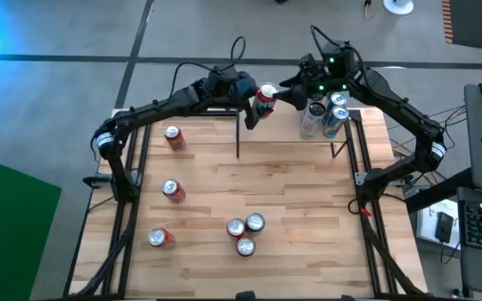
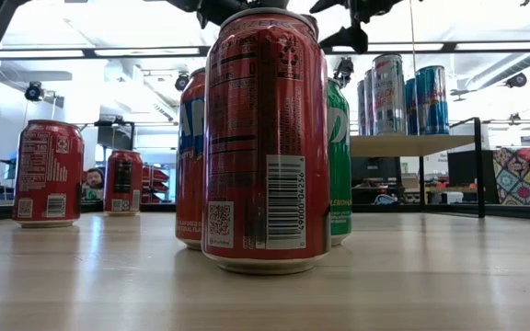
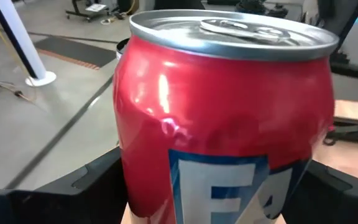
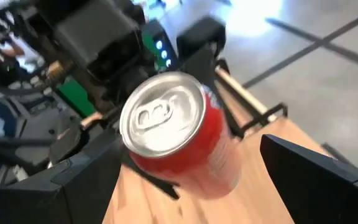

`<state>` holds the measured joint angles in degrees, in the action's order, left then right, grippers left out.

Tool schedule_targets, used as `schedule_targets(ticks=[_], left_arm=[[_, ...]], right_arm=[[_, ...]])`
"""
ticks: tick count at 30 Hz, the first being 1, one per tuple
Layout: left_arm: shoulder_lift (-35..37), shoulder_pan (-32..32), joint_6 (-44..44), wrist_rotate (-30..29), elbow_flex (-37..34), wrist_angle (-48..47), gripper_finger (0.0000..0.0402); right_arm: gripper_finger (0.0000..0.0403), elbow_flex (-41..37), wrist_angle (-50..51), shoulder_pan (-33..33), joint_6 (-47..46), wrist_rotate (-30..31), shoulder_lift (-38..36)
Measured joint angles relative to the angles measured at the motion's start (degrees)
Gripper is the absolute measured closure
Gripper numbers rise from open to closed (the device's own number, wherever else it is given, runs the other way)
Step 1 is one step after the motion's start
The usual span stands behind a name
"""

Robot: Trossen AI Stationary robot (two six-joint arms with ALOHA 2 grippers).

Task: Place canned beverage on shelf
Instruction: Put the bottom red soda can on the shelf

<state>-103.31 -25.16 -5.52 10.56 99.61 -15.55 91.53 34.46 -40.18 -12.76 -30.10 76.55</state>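
A red canned beverage (image 1: 266, 94) hangs in the air over the left end of the shelf (image 1: 284, 127), at the table's far edge. My left gripper (image 1: 256, 107) reaches in from the table's left and is shut on the can. My right gripper (image 1: 283, 92) comes from the right and stands open, one finger (image 4: 82, 171) on each side of the can's silver top (image 4: 161, 113). I see a gap at the other finger (image 4: 316, 174). Four tall cans (image 1: 325, 115) stand upright on the shelf's right half, also seen as tall cans (image 2: 403, 92) on the shelf board (image 2: 412, 144). My left gripper pinches the can's lower side walls (image 3: 132, 186) between its two fingers, which come nearly level from the table's left. The can is lifted clear above the shelf, nearly upright with its top up. Its red wall shows small dents (image 3: 166, 127).
Several cans stand on the tabletop: one at the far left (image 1: 173, 136), one (image 1: 171, 191) and another (image 1: 159, 238) on the left side, and a cluster of three (image 1: 245, 232) near the front middle. The shelf's black uprights (image 1: 238, 134) stand on the table.
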Motion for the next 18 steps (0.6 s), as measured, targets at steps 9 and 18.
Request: schedule_targets(ticks=[9, 18], left_arm=[[0.00, 2.26, -2.25, -11.94, 0.01, 0.04, 0.0091], [-0.10, 2.96, 3.07, -11.76, 0.02, 0.05, 0.0091]], right_arm=[[0.0035, 1.79, 2.72, 1.81, 1.67, 0.45, 0.18], [0.0035, 5.40, 4.61, 4.46, 9.36, 6.87, 3.47]])
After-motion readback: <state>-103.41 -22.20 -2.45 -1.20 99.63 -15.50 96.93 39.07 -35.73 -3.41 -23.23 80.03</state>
